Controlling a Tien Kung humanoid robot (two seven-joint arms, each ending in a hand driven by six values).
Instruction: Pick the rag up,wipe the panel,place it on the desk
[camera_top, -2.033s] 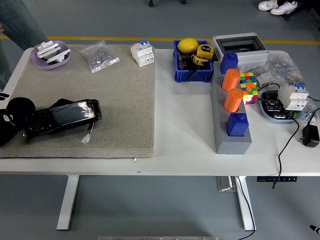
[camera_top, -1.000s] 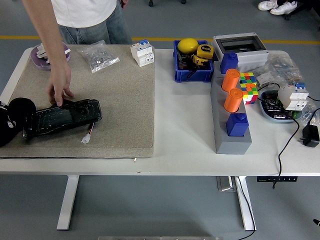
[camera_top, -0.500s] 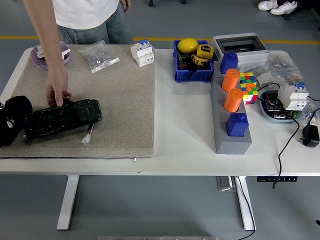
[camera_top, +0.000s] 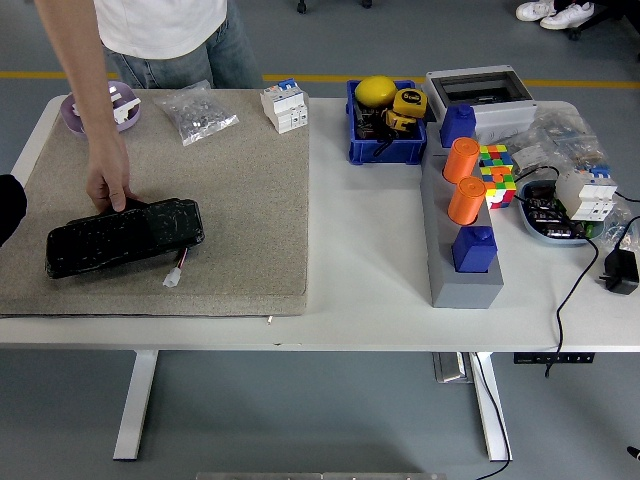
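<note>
One blue bin (camera_top: 381, 150) holding yellow tools, left hand (camera_top: 8, 205) mostly off-frame, grip unclear.

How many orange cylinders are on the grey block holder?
2: one orange cylinder toward the far end of the grey holder, the second just nearer, ahead of a blue block.

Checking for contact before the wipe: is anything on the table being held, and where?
The person's hand presses fingertips on the black panel's far edge; no grasp visible.

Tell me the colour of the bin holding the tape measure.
Blue; the bin shows clearly in the head view.
</note>
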